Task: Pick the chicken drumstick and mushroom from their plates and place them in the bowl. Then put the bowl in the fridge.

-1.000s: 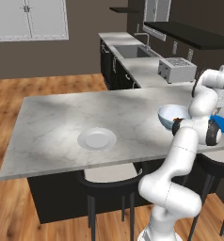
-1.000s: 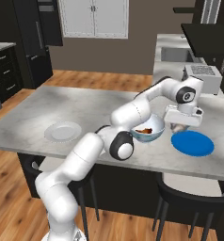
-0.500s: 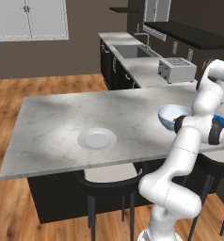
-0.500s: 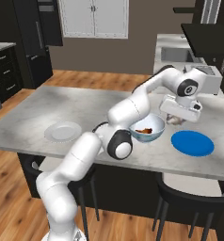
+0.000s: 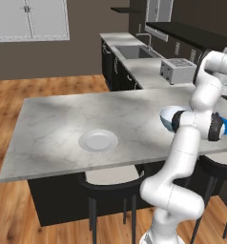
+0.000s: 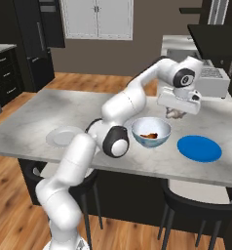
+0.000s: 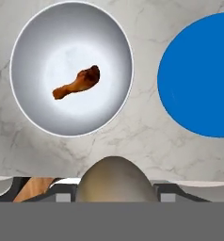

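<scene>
- The gripper (image 6: 176, 113), clamped on the mushroom (image 7: 115, 179), has risen from the blue plate (image 6: 199, 148).
- The bowl (image 6: 151, 132) beside it already holds the chicken drumstick (image 7: 77, 83).
- The mushroom probably goes in next; the white plate (image 5: 98, 141) sits well apart.

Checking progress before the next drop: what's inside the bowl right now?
The bowl holds the chicken drumstick, lying on the white bottom. Nothing else shows inside it from the hand view. The mushroom is not in it; it sits at the end effector, above the counter between bowl and blue plate.
</scene>
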